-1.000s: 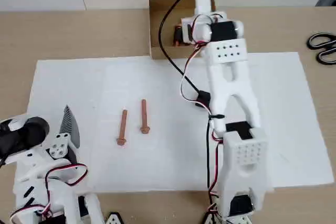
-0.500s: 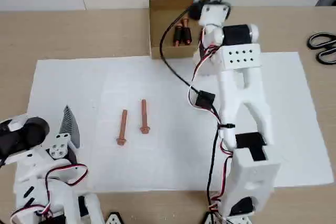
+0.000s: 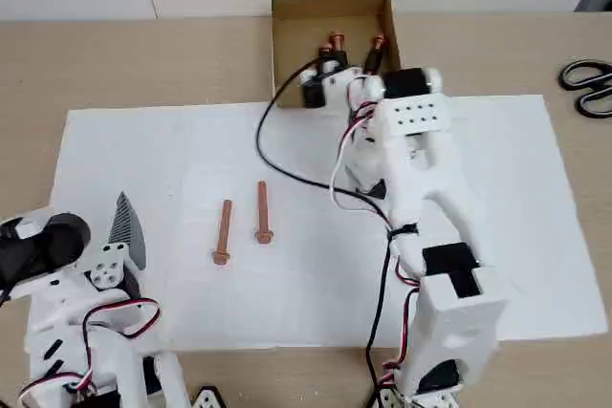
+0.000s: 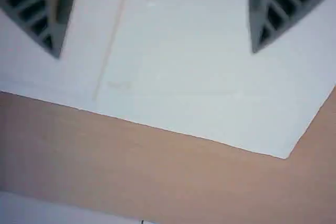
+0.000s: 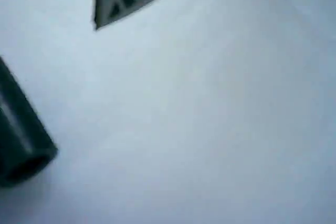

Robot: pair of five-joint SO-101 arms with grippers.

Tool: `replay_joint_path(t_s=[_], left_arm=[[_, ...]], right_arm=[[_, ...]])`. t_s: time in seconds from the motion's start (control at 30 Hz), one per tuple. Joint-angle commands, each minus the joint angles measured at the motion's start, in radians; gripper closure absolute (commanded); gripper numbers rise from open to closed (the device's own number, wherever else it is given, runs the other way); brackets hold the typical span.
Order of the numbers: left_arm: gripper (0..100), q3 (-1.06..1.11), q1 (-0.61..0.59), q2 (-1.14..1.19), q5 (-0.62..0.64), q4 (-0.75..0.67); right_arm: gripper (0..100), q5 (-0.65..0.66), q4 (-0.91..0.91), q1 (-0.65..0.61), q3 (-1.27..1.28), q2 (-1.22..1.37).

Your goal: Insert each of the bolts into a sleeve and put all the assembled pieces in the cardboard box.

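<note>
At the near left corner the left gripper (image 4: 153, 32) hangs released, its grey jaws wide apart over the edge of the white paper sheet (image 3: 143, 140), holding nothing. Two bare copper bolts (image 3: 223, 232) lie side by side on the sheet, well apart from the cardboard box (image 3: 285, 45), where assembled pieces (image 3: 337, 43) sit. The right gripper (image 3: 325, 81) is over the sheet, in front of the box; released or clenched, I cannot tell. Its black cable (image 3: 273, 160) loops near the bolts and could roll them if it drags; a careless swing might shove the box. Scissors (image 3: 588, 83) lie far right. No writing is readable anywhere.
</note>
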Motion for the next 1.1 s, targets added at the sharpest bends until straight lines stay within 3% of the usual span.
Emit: replay_joint_path(t_s=[0.0,0.37,1.07], left_arm=[[78,0.002,-0.003,-0.011,-0.002,0.009],[78,0.002,-0.003,-0.011,-0.002,0.009],[78,0.016,-0.003,-0.011,-0.002,0.006]], right_arm=[[80.8,0.057,-0.004,-0.036,0.000,-0.059],[80.9,0.141,-0.047,-0.065,-0.005,0.059],[80.9,0.184,-0.059,-0.036,-0.005,0.163]])
